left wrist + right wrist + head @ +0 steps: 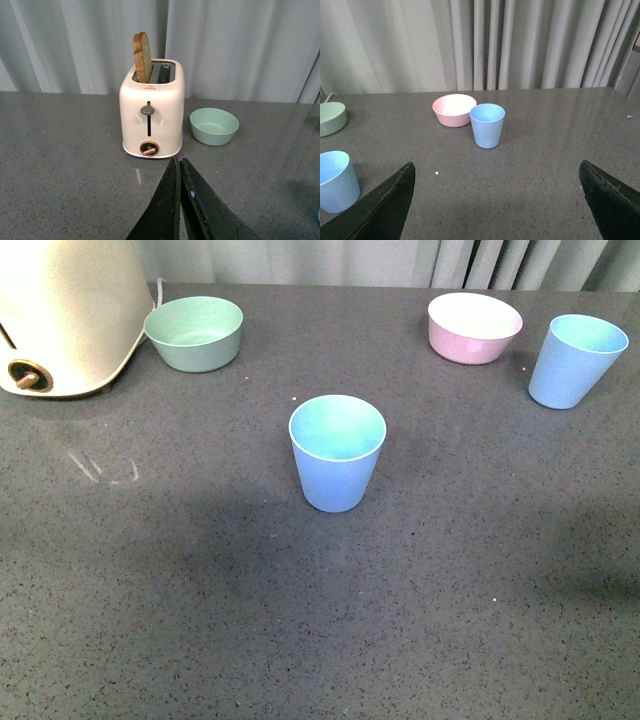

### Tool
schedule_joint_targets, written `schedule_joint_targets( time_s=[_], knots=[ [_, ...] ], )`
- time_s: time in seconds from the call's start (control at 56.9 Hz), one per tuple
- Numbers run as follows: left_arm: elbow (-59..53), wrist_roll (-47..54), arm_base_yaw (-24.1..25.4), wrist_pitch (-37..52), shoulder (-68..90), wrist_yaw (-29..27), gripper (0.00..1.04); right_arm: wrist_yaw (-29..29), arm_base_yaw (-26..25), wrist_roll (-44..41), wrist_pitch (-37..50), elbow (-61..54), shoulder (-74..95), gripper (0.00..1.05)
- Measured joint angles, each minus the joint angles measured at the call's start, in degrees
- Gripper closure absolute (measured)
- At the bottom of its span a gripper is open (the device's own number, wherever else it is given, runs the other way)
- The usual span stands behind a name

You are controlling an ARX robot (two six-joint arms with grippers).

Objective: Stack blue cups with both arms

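Observation:
Two light blue cups stand upright and apart on the grey table. One cup [337, 452] is at the table's middle; it also shows in the right wrist view [336, 181]. The other cup [577, 361] is at the far right, next to the pink bowl; it also shows in the right wrist view [487, 125]. Neither arm shows in the front view. My left gripper [179, 162] is shut and empty, pointing at the toaster. My right gripper [497, 172] is wide open and empty, well short of the far-right cup.
A cream toaster [62, 315] with a bread slice [142, 57] stands at the far left. A mint-green bowl [195, 333] sits beside it. A pink bowl [473, 327] sits at the back right. Curtains hang behind the table [200, 580].

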Motion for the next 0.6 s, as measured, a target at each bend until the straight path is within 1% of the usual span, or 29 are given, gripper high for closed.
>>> schedule_joint_targets(
  time_s=[0.597],
  knots=[
    [0.00, 0.00, 0.00, -15.80, -16.39, 0.00, 1.03, 0.02, 0.00, 0.00, 0.00, 0.00, 0.00, 0.09]
  ],
)
